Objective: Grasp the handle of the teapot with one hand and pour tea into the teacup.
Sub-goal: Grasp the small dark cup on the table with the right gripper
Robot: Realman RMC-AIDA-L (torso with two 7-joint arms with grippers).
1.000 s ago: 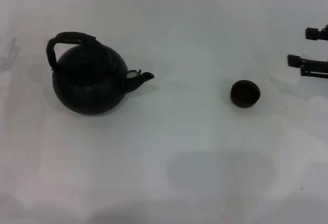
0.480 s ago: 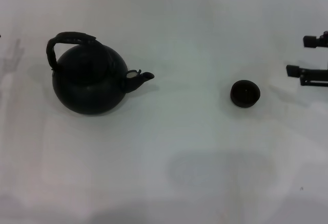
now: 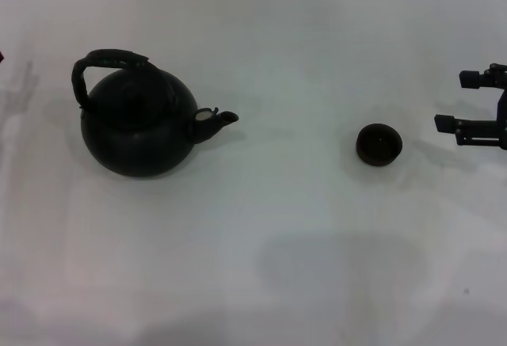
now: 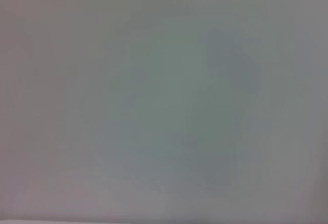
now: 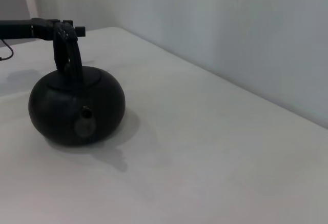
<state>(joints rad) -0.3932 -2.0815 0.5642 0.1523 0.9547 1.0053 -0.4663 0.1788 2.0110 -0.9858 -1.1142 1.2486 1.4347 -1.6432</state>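
Tabletop (image 3: 285, 37), white, carries the round dark teapot (image 3: 139, 127), arched ribbed handle (image 3: 103, 65) ungrasped. Right tool (image 3: 457, 100), fingers apart, hovers beside the tiny dark teacup (image 3: 379, 144). Grasping and pouring remain undone.

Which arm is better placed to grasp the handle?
Hard to call. The teapot and its handle sit on the robot's left, but only the right gripper shows clearly in the head view, open, beyond the teacup.

Right gripper in at frame edge; left arm barely seen.
We see our right gripper (image 3: 467, 100) at the right edge of the head view, mid-height, two dark fingers (image 3: 448, 123) spread apart, holding nothing. Our left gripper shows in the right wrist view.
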